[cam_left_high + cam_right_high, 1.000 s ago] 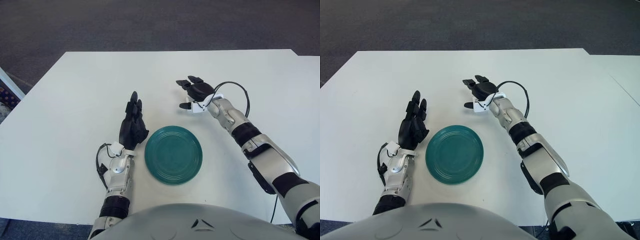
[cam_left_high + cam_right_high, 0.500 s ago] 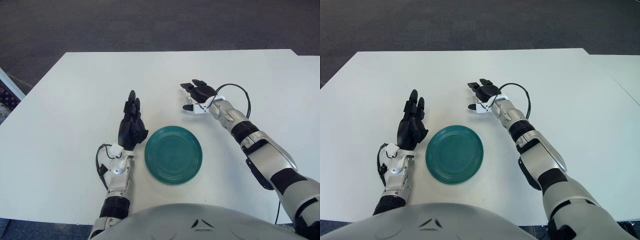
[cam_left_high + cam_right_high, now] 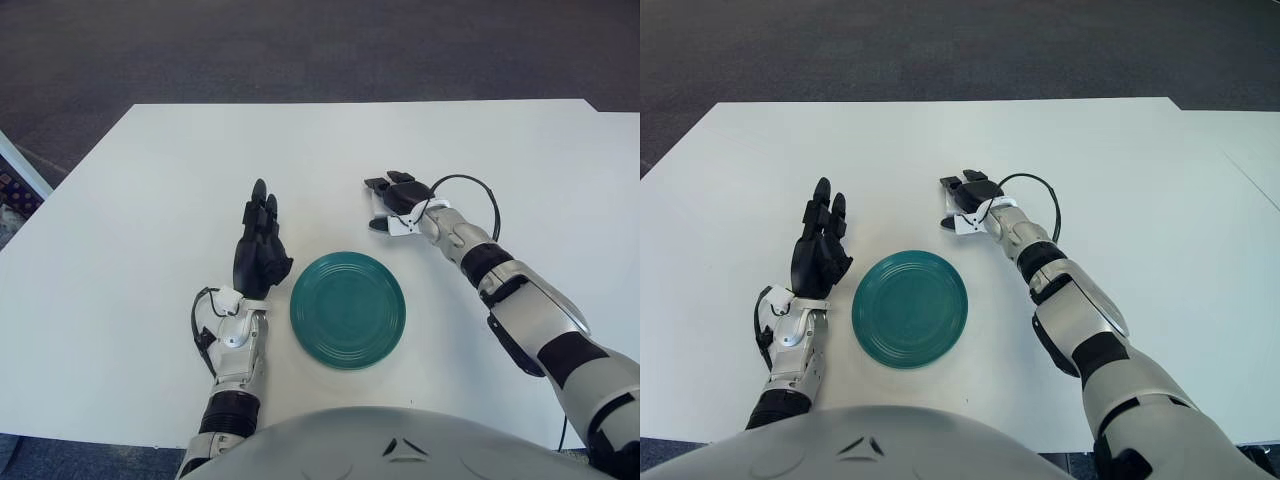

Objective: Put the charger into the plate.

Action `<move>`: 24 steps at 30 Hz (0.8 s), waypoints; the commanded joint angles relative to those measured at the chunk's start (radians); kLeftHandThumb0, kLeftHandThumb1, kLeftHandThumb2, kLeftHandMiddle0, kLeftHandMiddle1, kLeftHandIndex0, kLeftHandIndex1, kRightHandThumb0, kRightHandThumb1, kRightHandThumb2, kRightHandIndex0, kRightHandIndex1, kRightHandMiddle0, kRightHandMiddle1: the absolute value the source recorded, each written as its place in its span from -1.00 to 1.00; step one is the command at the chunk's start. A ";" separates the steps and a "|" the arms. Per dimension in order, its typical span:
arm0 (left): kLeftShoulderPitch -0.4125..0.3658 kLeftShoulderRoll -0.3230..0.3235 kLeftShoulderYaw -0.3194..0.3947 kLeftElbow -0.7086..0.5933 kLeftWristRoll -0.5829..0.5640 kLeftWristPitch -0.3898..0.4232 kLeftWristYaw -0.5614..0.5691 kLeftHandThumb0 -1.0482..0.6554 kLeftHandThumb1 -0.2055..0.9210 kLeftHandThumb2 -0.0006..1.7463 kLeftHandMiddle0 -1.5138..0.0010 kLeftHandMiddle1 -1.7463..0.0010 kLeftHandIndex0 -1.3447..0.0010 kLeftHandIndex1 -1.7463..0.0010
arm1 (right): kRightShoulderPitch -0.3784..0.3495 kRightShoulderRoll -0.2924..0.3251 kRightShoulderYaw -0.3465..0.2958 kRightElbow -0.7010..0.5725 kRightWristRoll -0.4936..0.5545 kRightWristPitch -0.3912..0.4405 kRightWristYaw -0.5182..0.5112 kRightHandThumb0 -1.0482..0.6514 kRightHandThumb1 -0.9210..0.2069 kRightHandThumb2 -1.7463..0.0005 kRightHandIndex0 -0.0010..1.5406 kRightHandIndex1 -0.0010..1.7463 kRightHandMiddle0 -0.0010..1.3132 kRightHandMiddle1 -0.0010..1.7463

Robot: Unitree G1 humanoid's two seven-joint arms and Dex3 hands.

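Left eye view: your right robot hand (image 3: 393, 200) is lowering open over the white charger (image 3: 383, 208) on the table (image 3: 150, 180), beyond the green plate (image 3: 347, 309); whether it is gripping, you cannot tell. Right eye view: your left robot hand (image 3: 818, 252) is idling open beside the plate. A loose hold risks dropping the charger short.

1. The plate (image 3: 347, 309) lies open from above, with nothing in it.
2. The left hand (image 3: 259, 251) stands just beside the plate's left rim, blocking that side.
3. Bare table (image 3: 180, 170) separates the right hand (image 3: 396, 198) from the plate.
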State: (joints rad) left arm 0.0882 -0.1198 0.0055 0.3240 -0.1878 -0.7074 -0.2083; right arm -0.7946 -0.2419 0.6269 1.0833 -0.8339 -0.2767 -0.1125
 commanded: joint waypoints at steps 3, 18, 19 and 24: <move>0.082 -0.070 -0.014 0.117 -0.047 0.002 -0.024 -1.00 1.00 -0.13 1.00 1.00 1.00 1.00 | -0.016 -0.006 0.042 0.051 -0.027 -0.009 0.005 -0.97 -1.00 0.08 -1.00 -1.00 -1.00 -0.83; 0.064 -0.075 -0.005 0.166 -0.063 -0.059 -0.055 -1.00 1.00 -0.14 1.00 1.00 1.00 1.00 | 0.019 -0.019 0.100 0.135 -0.041 0.001 0.006 -0.94 -1.00 0.10 -1.00 -1.00 -1.00 -0.84; 0.064 -0.075 -0.006 0.165 -0.074 -0.052 -0.066 -1.00 1.00 -0.14 1.00 1.00 1.00 1.00 | 0.020 -0.018 0.104 0.141 -0.043 0.006 0.001 -0.93 -1.00 0.10 -1.00 -1.00 -1.00 -0.85; 0.063 -0.076 -0.003 0.159 -0.094 -0.016 -0.082 -1.00 1.00 -0.14 1.00 1.00 1.00 1.00 | 0.020 -0.017 0.114 0.159 -0.042 0.019 -0.015 -0.93 -1.00 0.09 -1.00 -1.00 -1.00 -0.88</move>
State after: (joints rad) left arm 0.0672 -0.1198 0.0031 0.3469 -0.2278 -0.7373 -0.2770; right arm -0.8317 -0.2458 0.7068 1.1831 -0.8450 -0.2821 -0.1543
